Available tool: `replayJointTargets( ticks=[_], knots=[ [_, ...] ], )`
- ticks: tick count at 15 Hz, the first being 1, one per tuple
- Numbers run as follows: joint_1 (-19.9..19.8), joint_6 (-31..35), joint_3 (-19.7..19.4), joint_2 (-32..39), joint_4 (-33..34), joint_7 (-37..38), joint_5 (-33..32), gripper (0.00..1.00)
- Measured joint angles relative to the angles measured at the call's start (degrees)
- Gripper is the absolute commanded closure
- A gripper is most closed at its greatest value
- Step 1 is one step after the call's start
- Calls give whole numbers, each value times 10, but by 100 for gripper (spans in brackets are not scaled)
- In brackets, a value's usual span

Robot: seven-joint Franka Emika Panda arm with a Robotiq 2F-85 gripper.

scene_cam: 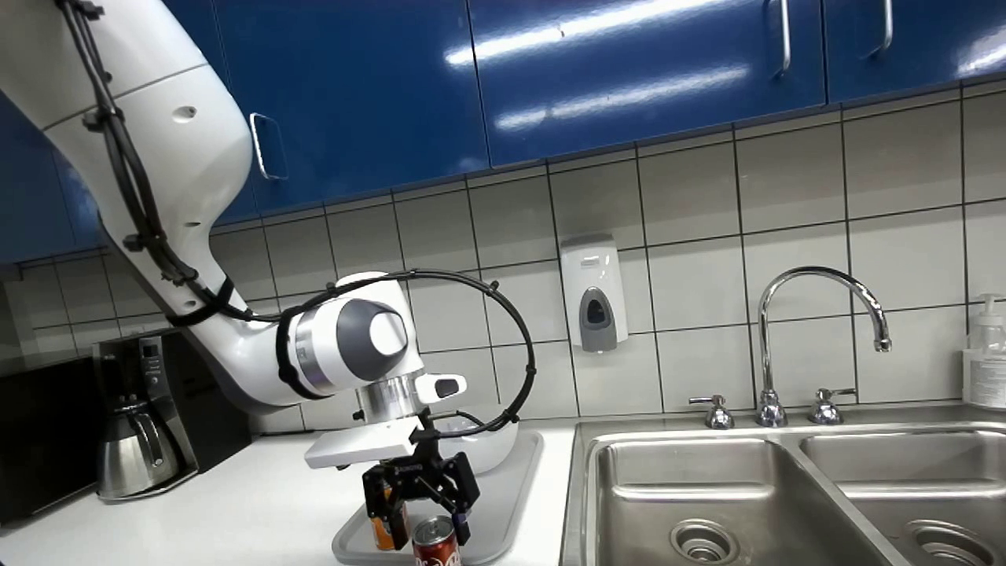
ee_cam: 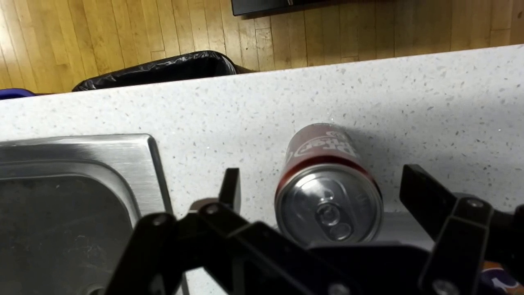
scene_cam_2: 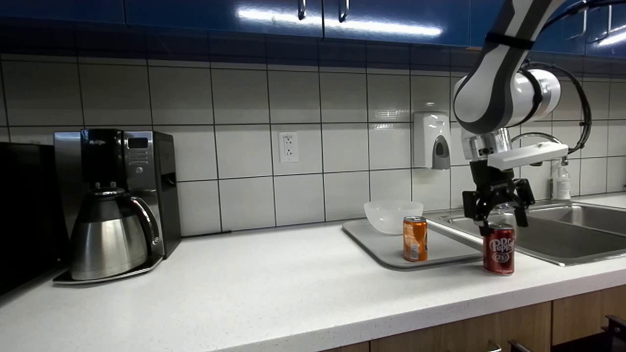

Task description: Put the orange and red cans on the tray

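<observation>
Blue cabinets [scene_cam: 354, 94], glossy, metal-handled, hung overhead.
One countertop [scene_cam_2: 220, 303], white, speckled.
One robot arm [scene_cam: 181, 134], white and grey, black cable strapped along it, reaching down over the countertop.
One sink [scene_cam: 644, 427], stainless, double-basin, set into the countertop, with a chrome gooseneck faucet [scene_cam: 764, 346] at its back.
One coffee maker [scene_cam_2: 142, 186], black and silver, well apart from the sink, bearing a steel carafe [scene_cam_2: 110, 244].
One tray [scene_cam_2: 381, 248], grey, round-cornered, flat on the countertop near the sink.
One bowl [scene_cam_2: 382, 217], translucent white, towards the back of the tray.
One soap dispenser [scene_cam: 593, 275], white and grey, wall-mounted.
One gripper [ee_cam: 323, 188], black, released; its fingers [ee_cam: 233, 186] stand spread to either side of a red can [ee_cam: 327, 196], a gap showing at each side in the wrist view.
The red can, Dr Pepper, upright on the countertop, off the tray, just beside its edge.
One orange can [scene_cam_2: 414, 239], upright on the tray, near its front edge in an exterior view.
</observation>
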Motion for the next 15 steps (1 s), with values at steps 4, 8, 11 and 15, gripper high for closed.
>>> replayJointTargets(
  ticks=[4,8,11,15],
  knots=[
    [0,20,-2,18,0,0,0,0],
    [0,57,-5,38,0,0,0,0],
    [0,89,-6,55,0,0,0,0],
    [1,115,-7,73,2,0,0,0]
  ],
)
